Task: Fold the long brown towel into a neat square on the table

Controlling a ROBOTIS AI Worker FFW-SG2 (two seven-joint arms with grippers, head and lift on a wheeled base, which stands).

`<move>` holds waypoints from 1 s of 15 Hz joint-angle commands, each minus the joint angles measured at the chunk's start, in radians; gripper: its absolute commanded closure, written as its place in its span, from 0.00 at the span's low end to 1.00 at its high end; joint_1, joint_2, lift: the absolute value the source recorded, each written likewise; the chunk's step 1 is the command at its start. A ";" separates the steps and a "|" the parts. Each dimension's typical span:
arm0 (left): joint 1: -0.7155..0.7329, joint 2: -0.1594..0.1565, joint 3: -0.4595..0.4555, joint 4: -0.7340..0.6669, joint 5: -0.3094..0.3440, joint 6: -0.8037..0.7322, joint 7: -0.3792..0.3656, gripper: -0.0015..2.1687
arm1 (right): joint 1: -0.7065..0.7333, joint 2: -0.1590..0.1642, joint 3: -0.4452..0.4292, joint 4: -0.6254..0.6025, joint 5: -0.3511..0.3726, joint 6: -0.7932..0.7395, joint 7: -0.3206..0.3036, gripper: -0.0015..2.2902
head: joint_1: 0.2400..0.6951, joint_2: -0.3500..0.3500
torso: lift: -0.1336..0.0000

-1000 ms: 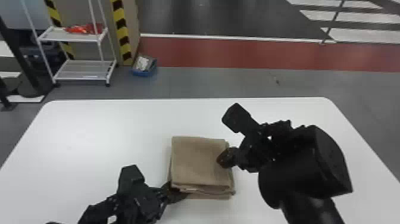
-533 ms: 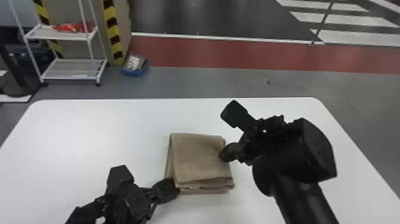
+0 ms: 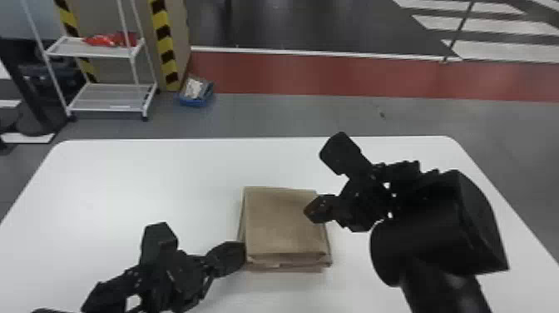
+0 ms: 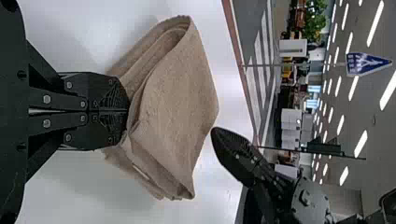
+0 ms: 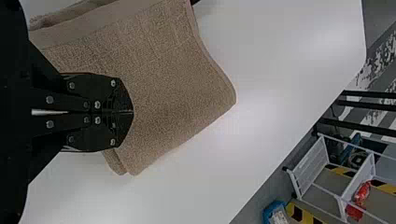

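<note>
Brown towel, one: folded in layers to a near-square, lying on the white table, layer edges slightly uneven along the near side. Left gripper: at the towel's left edge, by the near corner; fingers pressed together, cloth between them or none, cannot tell. Right gripper: over the towel's right side, toward the far corner; fingers pressed together, contact with the cloth, cannot tell. Beyond the table, to the left: white rack, two shelves showing, red item on the upper; blue box, on the floor, just beside the rack.
</note>
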 commanded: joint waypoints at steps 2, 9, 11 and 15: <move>0.009 0.001 0.009 -0.033 0.003 0.025 -0.002 0.97 | 0.064 0.011 0.052 -0.011 -0.022 -0.011 -0.003 0.92 | 1.00 0.45 | 0.07; 0.003 -0.007 0.140 -0.047 0.067 0.046 -0.013 0.97 | 0.090 0.014 0.041 -0.011 -0.025 -0.029 -0.026 0.92 | 1.00 0.57 | 0.07; -0.003 -0.011 0.180 -0.071 0.124 0.071 0.010 0.96 | 0.088 0.063 -0.021 -0.084 -0.120 0.047 -0.137 0.91 | 1.00 0.59 | 0.07; 0.029 -0.043 0.253 -0.142 0.269 0.098 0.102 0.23 | 0.185 0.072 -0.103 -0.327 -0.370 0.210 -0.431 0.10 | 1.00 0.59 | 0.07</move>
